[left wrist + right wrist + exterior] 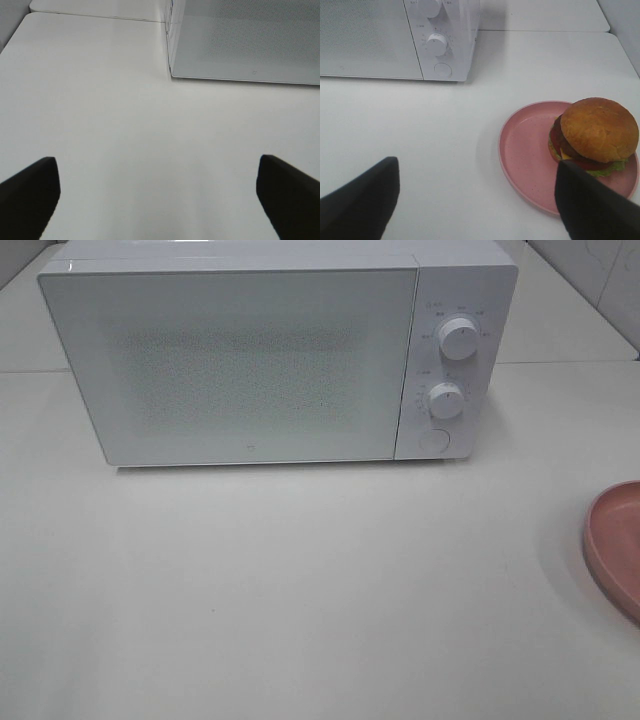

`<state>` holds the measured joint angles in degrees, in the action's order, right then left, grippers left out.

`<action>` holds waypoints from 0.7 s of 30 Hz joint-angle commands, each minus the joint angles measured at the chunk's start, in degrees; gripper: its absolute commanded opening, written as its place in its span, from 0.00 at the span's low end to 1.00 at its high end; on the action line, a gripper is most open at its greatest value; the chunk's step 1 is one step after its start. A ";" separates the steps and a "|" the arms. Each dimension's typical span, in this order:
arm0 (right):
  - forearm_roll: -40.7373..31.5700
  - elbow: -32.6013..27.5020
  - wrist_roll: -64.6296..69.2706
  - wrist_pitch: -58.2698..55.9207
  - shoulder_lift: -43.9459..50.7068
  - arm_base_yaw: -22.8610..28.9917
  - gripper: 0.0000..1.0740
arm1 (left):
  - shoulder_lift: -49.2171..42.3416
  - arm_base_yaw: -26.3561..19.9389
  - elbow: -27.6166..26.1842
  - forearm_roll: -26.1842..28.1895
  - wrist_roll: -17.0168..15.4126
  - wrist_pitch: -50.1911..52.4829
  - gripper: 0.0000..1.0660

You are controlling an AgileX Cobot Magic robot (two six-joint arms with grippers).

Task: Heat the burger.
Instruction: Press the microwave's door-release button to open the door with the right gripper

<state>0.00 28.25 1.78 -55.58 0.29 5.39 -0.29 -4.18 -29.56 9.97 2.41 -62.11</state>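
White table (300,600), matte, w/ a seam running out from both sides of the microwave (240,355). Microwave sits flat on it toward the back, door shut, front facing the high cam; 2 knobs + a round button on its panel, plate side. Pink plate (615,545) rests on the table, front of the microwave & off to the panel side, well apart from it.

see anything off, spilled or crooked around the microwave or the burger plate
Nothing stands out. The microwave sits with its door shut. The burger is whole and upright, only a bit off-centre on the pink plate. The table shows no spills.
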 commanded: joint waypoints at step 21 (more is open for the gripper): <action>0.00 -0.17 -0.57 0.63 1.66 0.11 0.71 | -0.86 -0.11 0.00 0.17 -0.11 1.03 0.94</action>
<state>0.00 28.25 1.78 -55.58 0.29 5.39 -0.29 -4.18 -29.56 9.97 2.41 -62.11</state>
